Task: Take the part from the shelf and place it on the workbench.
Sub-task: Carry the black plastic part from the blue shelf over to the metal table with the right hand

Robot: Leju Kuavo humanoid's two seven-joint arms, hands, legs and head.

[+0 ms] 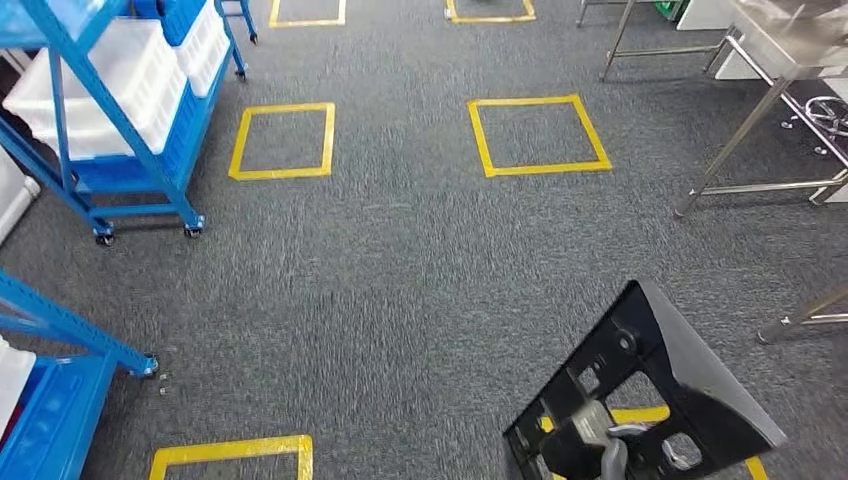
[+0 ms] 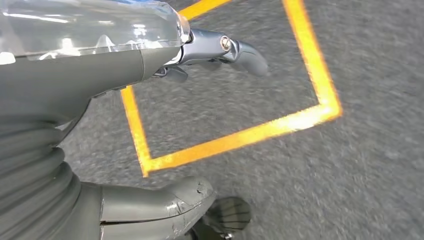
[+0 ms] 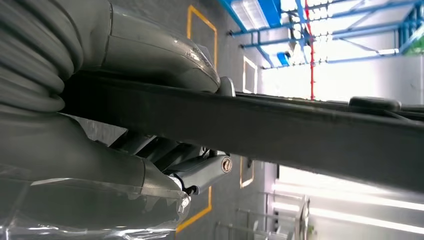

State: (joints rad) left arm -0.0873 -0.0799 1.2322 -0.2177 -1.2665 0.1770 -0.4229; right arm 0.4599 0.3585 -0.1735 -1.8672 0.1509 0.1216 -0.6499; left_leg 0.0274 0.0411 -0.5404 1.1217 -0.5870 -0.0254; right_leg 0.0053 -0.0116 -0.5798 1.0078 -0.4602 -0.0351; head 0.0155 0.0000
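A flat black plastic part with several cut-out holes hangs tilted over the grey carpet at the lower right of the head view. My right hand grips it from below at its near edge. In the right wrist view the part is a dark bar clamped between the thumb and the fingers of the right hand. My left hand hangs over the floor with its thumb and fingers apart and nothing in it. The workbench, a steel table, stands at the far right.
Blue wheeled shelf racks with white bins stand at the left, another rack at the near left. Yellow tape squares mark the carpet. Steel table legs reach the floor at the right.
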